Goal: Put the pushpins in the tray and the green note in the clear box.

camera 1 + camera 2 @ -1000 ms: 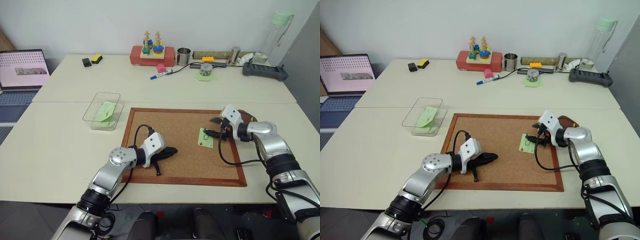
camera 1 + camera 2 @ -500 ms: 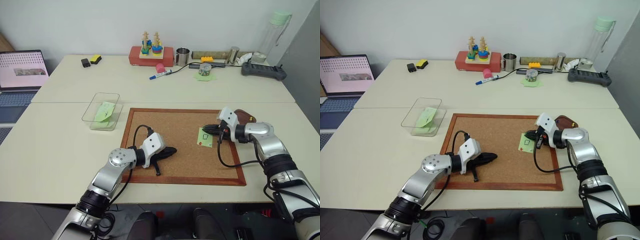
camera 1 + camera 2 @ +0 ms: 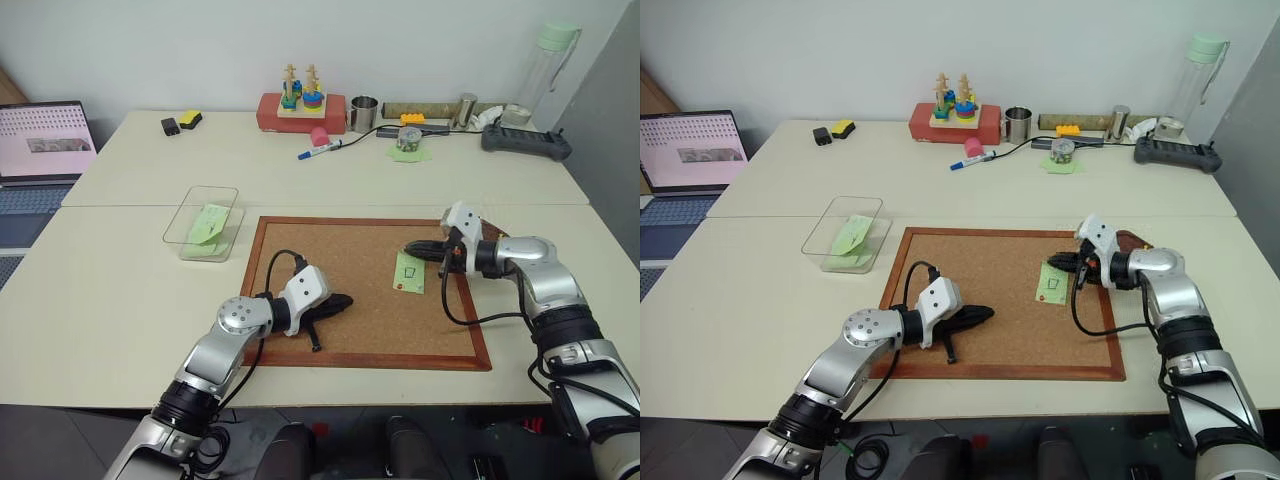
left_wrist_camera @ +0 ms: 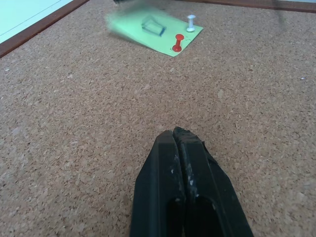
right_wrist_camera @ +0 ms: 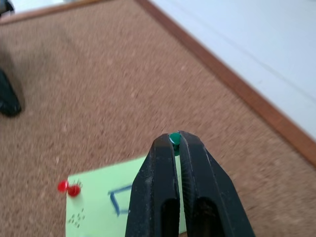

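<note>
The green note (image 3: 409, 272) with its drawn rectangle lies on the cork board (image 3: 340, 250). A red pushpin (image 4: 177, 44) sticks in one of its corners. My right gripper (image 3: 411, 247) hovers just above the note's far edge, shut on the green pushpin (image 5: 174, 138). The dark brown tray (image 3: 488, 229) sits just behind that wrist, partly hidden by it. At the left stands the clear box (image 3: 203, 222), holding other green paper. My left gripper (image 3: 346, 301) rests shut and empty on the cork, well left of the note.
A small pale pin (image 4: 191, 22) stands near the note's other corner. Along the far table edge sit a red toy block (image 3: 304, 110), a metal cup (image 3: 366, 113), a marker (image 3: 322, 150) and a bottle (image 3: 545, 70). A laptop (image 3: 45, 140) is at the far left.
My right gripper has shut on the green pushpin at the note's far edge and risen a little with it. The left arm has stayed still.
</note>
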### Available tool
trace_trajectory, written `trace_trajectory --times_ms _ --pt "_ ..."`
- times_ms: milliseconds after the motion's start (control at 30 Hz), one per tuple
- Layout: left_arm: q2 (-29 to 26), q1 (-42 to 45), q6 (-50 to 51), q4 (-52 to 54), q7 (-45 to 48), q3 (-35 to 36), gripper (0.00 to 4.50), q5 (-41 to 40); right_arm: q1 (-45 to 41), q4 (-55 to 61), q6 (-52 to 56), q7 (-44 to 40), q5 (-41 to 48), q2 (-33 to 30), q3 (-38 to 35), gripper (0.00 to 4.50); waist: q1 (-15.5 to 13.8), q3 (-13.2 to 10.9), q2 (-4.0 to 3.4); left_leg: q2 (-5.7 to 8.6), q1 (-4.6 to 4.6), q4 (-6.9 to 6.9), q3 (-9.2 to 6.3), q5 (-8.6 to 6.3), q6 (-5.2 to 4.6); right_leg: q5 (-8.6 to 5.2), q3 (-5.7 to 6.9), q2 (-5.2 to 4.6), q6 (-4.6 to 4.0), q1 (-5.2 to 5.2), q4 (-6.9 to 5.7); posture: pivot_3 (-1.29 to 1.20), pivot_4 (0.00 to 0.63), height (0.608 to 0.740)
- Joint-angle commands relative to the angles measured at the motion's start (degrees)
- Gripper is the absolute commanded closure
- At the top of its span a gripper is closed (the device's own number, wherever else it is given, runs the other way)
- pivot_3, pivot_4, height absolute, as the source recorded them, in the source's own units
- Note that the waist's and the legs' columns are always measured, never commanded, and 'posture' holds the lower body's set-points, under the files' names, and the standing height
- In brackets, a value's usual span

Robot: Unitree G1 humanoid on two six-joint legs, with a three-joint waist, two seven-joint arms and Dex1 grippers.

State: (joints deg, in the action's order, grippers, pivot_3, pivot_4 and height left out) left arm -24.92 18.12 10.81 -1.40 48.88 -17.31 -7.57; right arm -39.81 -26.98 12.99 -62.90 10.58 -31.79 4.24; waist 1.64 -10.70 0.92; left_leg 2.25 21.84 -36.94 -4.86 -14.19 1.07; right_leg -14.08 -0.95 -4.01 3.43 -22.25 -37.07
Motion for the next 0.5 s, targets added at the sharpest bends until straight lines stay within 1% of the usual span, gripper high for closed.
trace_trajectory --times_ms 33,167,300,367,500 --pt "-0.3 -1.7 1.9 -1.9 -0.4 -1.8 4.5 2.5 -1.4 3.5 3.4 0.3 3.0 -1.6 -3.5 4.47 0.0 0.0 0.0 0.0 0.0 0.01 -0.02 0.0 0.0 0.0 0.01 0.0 0.0 0.0 0.0 0.0 0.15 0.74" --pt "-0.2 -1.8 2.0 -1.6 -0.6 -2.0 4.5 2.5 -1.1 4.2 6.1 1.8 3.7 -4.1 -6.0 4.47 0.0 0.0 -0.01 0.01 0.01 0.01 -0.02 0.0 0.0 0.0 0.0 0.0 0.0 0.0 0.0 0.0 0.15 0.74" --pt "-0.1 -1.9 2.0 -1.6 -1.0 -2.2 4.5 2.5 1.1 2.8 6.1 5.2 0.0 -9.1 -6.5 4.47 -0.1 0.0 -0.01 0.02 0.03 0.01 -0.02 0.0 0.0 0.0 0.01 -0.02 0.0 0.01 0.03 0.0 0.15 0.74" --pt "0.0 -2.0 1.9 -1.7 -1.0 -2.3 4.5 2.5 1.7 0.8 6.1 8.0 -1.3 -10.8 -7.1 4.47 -0.1 0.0 -0.01 0.03 0.04 0.03 -0.02 -0.01 0.0 0.0 0.03 -0.02 0.01 0.01 0.04 0.0 0.15 0.74" --pt "0.1 -2.0 1.9 -1.8 -1.1 -2.3 4.5 2.6 1.3 -4.4 5.0 14.1 -4.1 -11.9 -7.7 4.47 -0.1 0.0 -0.07 0.02 0.02 0.04 0.1 0.0 -0.01 -0.01 0.0 -0.02 0.01 0.01 0.04 0.0 0.15 0.74"
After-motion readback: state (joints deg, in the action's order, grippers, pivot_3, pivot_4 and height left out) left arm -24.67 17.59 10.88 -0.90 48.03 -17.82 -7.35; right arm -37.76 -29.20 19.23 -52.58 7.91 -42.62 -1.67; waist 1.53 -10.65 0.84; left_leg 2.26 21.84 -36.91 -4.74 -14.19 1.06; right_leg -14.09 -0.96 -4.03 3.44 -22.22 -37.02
